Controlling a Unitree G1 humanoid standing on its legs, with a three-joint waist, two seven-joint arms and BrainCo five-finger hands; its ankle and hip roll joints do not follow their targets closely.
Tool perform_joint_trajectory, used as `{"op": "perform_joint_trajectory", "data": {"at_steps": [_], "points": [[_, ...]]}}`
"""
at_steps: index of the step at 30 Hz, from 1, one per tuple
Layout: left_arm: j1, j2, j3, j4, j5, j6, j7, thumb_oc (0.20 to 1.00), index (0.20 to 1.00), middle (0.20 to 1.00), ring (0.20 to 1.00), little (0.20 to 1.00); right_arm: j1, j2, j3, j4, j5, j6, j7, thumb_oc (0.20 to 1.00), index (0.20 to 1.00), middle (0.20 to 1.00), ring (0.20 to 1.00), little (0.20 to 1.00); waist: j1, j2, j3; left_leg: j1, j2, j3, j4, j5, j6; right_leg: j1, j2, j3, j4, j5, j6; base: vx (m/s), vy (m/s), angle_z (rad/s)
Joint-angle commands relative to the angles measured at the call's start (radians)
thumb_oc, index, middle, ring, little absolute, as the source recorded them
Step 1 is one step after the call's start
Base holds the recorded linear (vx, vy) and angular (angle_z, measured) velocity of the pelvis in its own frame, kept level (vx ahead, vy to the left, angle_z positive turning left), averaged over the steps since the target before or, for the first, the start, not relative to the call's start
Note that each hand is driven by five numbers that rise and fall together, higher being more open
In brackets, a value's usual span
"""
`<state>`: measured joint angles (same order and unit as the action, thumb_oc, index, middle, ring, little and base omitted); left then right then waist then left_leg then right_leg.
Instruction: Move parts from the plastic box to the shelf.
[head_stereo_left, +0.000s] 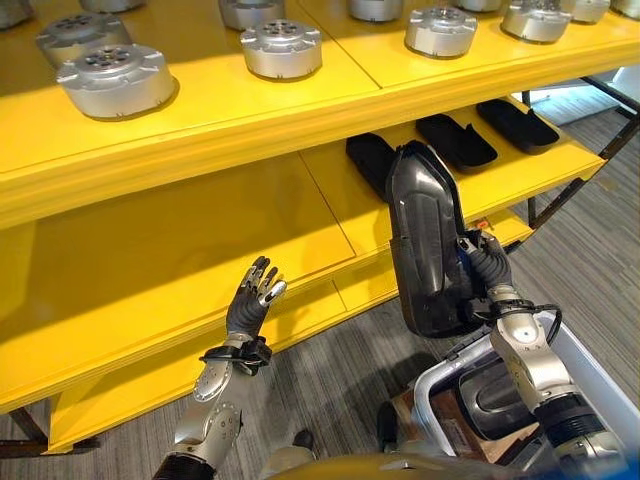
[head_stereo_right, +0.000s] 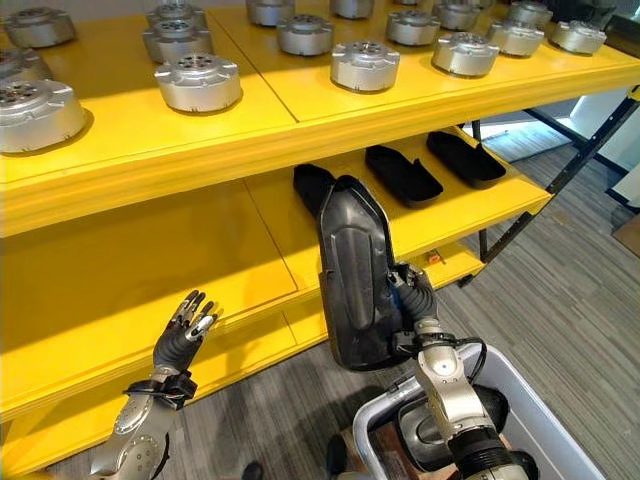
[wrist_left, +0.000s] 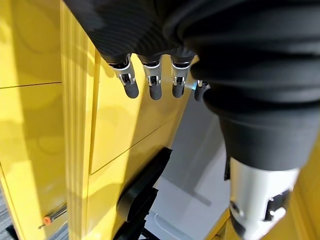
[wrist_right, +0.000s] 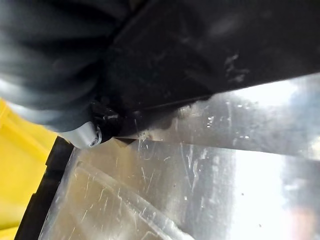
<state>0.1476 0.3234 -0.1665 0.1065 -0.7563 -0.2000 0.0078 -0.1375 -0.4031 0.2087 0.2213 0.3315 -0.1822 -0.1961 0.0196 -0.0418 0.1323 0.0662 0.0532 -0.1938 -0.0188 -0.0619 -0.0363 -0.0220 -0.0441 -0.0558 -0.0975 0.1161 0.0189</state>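
Note:
My right hand is shut on a long dark grey moulded part, holding it upright by its lower right edge in front of the lower yellow shelf. The part's glossy surface shows close up in the right wrist view. Three similar black parts lie side by side on the lower shelf behind it. The plastic box stands at the lower right, under my right arm, with another dark part inside. My left hand is raised and open, its fingers straight, near the lower shelf's front edge.
Several silver round disc parts sit on the upper yellow shelf. The lower shelf's left half is bare yellow board. Dark metal frame legs stand at the shelf's right end, over grey carpet floor.

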Motion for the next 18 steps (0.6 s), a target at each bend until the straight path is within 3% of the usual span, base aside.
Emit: {"op": "perform_joint_trajectory", "data": {"at_steps": [1,2,4,6,7,9,11,12,15,18], "points": [[-0.008,0.049,-0.004,-0.022,-0.008,-0.032,-0.006,1.0,1.0,1.0,1.0,1.0,-0.086,-0.014,-0.022,-0.045,0.041,-0.089,0.01,0.2,0.2,0.2,0.2,0.2,0.021,-0.022,-0.053,-0.077,0.022,0.022,0.035,0.068,-0.033,0.058,-0.05,-0.048,0.128,-0.146,0.065,-0.13,-0.221,0.37],[-0.001,0.051,-0.005,-0.036,-0.014,-0.033,-0.006,1.0,1.0,1.0,1.0,1.0,-0.102,-0.023,-0.013,-0.054,0.044,-0.094,0.01,0.2,0.2,0.2,0.2,0.2,0.029,-0.022,-0.041,-0.108,0.022,-0.003,0.05,0.081,-0.044,0.052,-0.042,-0.067,0.132,-0.155,0.056,-0.16,-0.21,0.45],[-0.017,0.047,-0.014,-0.037,-0.024,-0.035,-0.008,1.0,1.0,1.0,1.0,1.0,-0.115,-0.039,-0.014,-0.063,0.04,-0.1,0.005,0.2,0.2,0.2,0.2,0.2,0.027,-0.027,-0.012,-0.182,0.008,0.01,0.147,0.08,-0.058,0.038,-0.049,-0.095,0.154,-0.167,0.043,-0.18,-0.104,0.64],[-0.04,0.043,-0.026,-0.035,-0.027,-0.032,-0.01,1.0,1.0,1.0,1.0,1.0,-0.135,-0.054,-0.014,-0.065,0.034,-0.1,-0.011,0.2,0.2,0.2,0.2,0.2,0.007,-0.035,0.013,-0.209,0.061,0.128,0.217,0.08,-0.052,0.02,-0.067,-0.128,0.184,-0.17,0.035,-0.17,0.0,1.3],[-0.041,0.043,-0.033,-0.039,-0.026,-0.028,-0.014,1.0,1.0,1.0,1.0,1.0,-0.146,-0.05,-0.003,-0.059,0.033,-0.095,-0.017,0.2,0.2,0.2,0.2,0.2,0.008,-0.037,0.017,-0.203,0.088,0.142,0.225,0.077,-0.054,0.015,-0.073,-0.13,0.19,-0.168,0.036,-0.06,0.058,1.58],[-0.032,0.045,-0.04,-0.048,-0.026,-0.021,-0.013,1.0,1.0,1.0,1.0,1.0,-0.145,-0.038,0.003,-0.051,0.053,-0.09,-0.018,0.2,0.2,0.2,0.2,0.2,0.013,-0.028,0.013,-0.171,0.178,0.111,0.193,0.124,-0.078,0.012,-0.083,-0.129,0.223,-0.18,0.05,0.03,0.103,0.64],[-0.04,0.049,-0.053,-0.05,-0.03,-0.016,-0.015,1.0,1.0,1.0,1.0,1.0,-0.141,-0.036,0.011,-0.032,0.092,-0.086,-0.012,0.2,0.2,0.2,0.2,0.2,0.006,0.002,0.003,-0.144,0.259,0.123,0.108,0.173,-0.093,0.004,-0.107,-0.158,0.269,-0.201,0.062,0.07,0.263,0.11],[-0.049,0.051,-0.064,-0.039,-0.033,-0.013,-0.017,1.0,1.0,1.0,1.0,1.0,-0.144,-0.039,0.019,-0.028,0.102,-0.081,-0.004,0.2,0.2,0.2,0.2,0.2,0.004,0.024,-0.008,-0.121,0.277,0.141,0.043,0.165,-0.095,-0.01,-0.12,-0.174,0.301,-0.21,0.071,0.08,0.321,0.39],[-0.059,0.079,-0.076,-0.036,-0.024,-0.002,-0.034,1.0,1.0,1.0,1.0,1.0,-0.139,-0.038,0.011,-0.028,0.128,-0.07,0.015,0.2,0.2,0.2,0.2,0.2,0.019,0.017,0.004,-0.138,0.216,0.147,0.1,0.109,-0.089,0.03,-0.182,-0.194,0.291,-0.188,0.093,0.11,0.24,0.13],[-0.059,0.086,-0.081,-0.032,-0.019,-0.001,-0.036,1.0,1.0,1.0,1.0,1.0,-0.143,-0.033,0.014,-0.025,0.134,-0.067,0.018,0.2,0.2,0.2,0.2,0.2,0.024,0.012,0.008,-0.133,0.201,0.152,0.11,0.093,-0.085,0.043,-0.198,-0.196,0.282,-0.179,0.103,0.08,0.153,0.22]]}}
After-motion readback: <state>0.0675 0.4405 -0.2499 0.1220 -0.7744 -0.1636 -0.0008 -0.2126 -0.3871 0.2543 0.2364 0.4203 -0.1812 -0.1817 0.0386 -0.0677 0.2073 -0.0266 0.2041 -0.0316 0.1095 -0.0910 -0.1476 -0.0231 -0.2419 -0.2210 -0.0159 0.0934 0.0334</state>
